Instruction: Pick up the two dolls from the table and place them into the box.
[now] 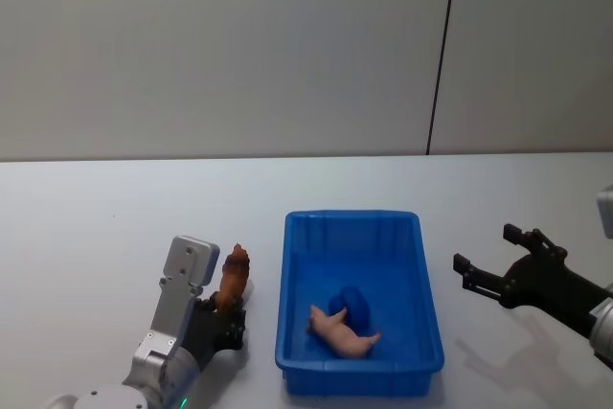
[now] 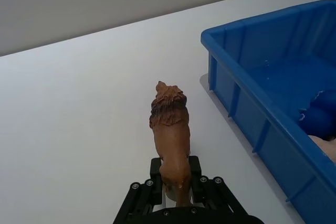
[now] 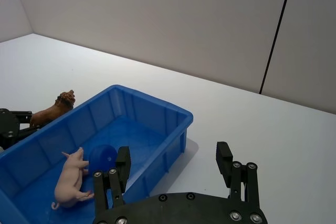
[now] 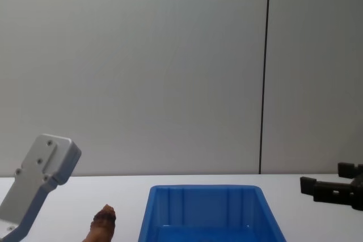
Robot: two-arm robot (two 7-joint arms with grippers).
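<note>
Dolls are split between the left claw and the box: the pale pink one [image 1: 343,333] lies on its side on the floor of the blue box [image 1: 426,289], toward the near wall, just beside a small dark blue object [image 1: 351,303] that also sits in the box. The reddish-brown doll [image 1: 233,278] is clenched in the left claw [image 1: 228,314], gripped at its lower end with its maned head sticking out past the fingers [image 2: 153,167]. It is still on the white tabletop [image 1: 115,227] just left of the box's left wall, outside the rim.

The right claw [image 1: 492,261] hovers to the right of the box, apart from it, fingers spread wide and gripping nothing. From its wrist camera the pink doll [image 3: 72,178] can be seen inside the box [image 3: 157,106], with the brown doll [image 3: 52,109] beyond the far wall.
</note>
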